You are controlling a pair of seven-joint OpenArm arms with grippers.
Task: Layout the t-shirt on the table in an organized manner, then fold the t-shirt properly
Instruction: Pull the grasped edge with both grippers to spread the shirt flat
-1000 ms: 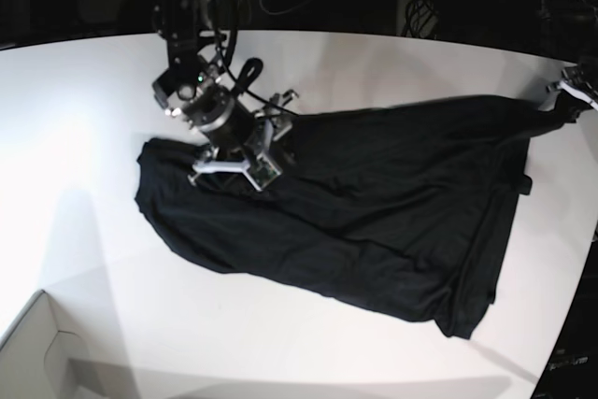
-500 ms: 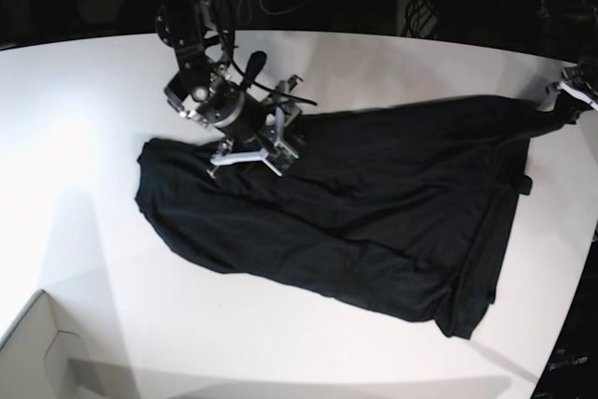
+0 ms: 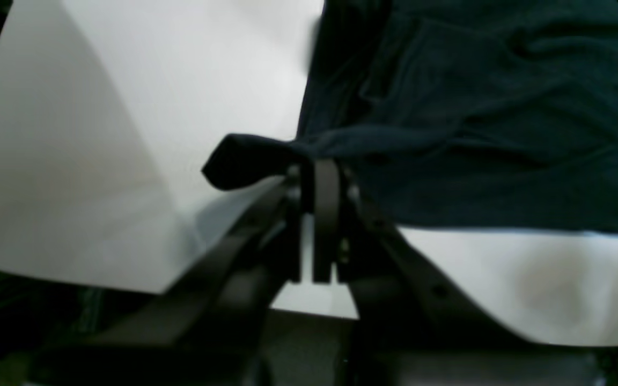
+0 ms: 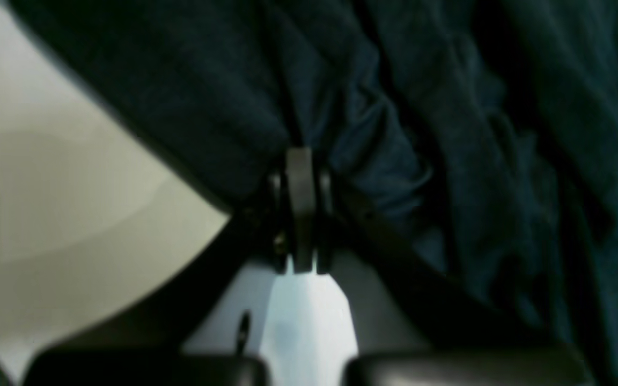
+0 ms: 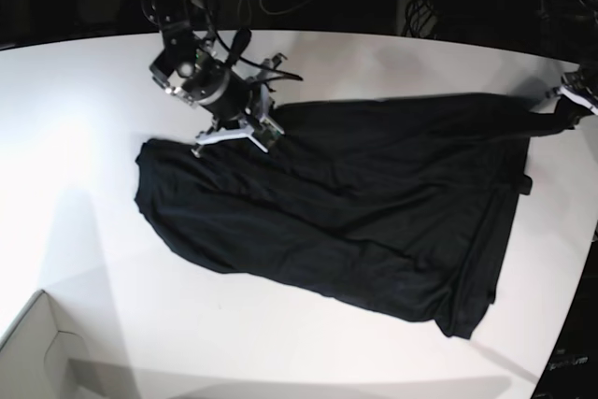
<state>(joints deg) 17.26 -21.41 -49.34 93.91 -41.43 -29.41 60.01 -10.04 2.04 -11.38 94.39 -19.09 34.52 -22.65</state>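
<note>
The black t-shirt (image 5: 364,203) lies spread on the white table (image 5: 84,119); the right gripper (image 4: 301,177) pinches its upper edge; the left gripper (image 3: 322,182) pinches a corner.

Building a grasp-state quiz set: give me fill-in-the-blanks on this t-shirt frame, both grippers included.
1. The t-shirt lying on the white table is ____ in colour.
2. The left gripper is shut on a ____ of the t-shirt at the table's edge.
3. The right gripper has its jaws ____ on bunched t-shirt cloth.
4. In the base view, a white box corner shows at the bottom ____.

Missing words: black; corner; shut; left
</note>
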